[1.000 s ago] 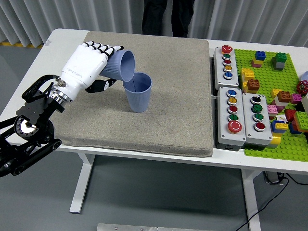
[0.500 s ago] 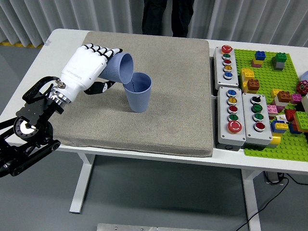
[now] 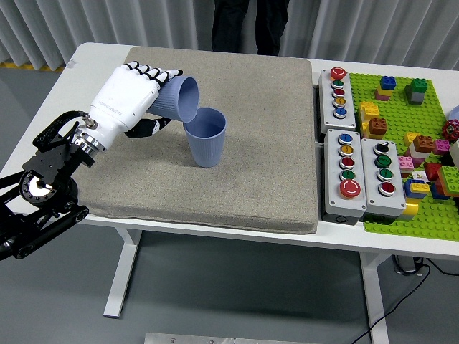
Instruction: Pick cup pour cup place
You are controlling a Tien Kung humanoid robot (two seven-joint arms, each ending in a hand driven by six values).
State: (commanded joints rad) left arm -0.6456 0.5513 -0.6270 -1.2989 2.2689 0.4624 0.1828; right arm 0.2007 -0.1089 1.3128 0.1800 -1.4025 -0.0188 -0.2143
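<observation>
Two blue cups sit close together at about 10 o'clock on the grey mat (image 3: 244,158) that covers most of the white surface (image 3: 93,61). One, the tilted cup (image 3: 176,98), is gripped in the left hand (image 3: 133,97), whose white fingers wrap around its ribbed body, dark fingertips (image 3: 152,71) showing along the top. Its open mouth points toward 4 o'clock and hangs just over the rim of the upright cup (image 3: 206,137), which stands on the mat directly beside it. Whether the two rims touch cannot be told. From the hand the black left arm (image 3: 43,193) runs toward 8 o'clock, off the surface's near left corner. At 3 o'clock, off the mat, lie three grey button boxes (image 3: 356,172) with coloured buttons, and beyond them a green baseplate (image 3: 409,143) carrying scattered toy bricks. At 12 o'clock a person's dark legs (image 3: 249,25) stand at the far edge.
</observation>
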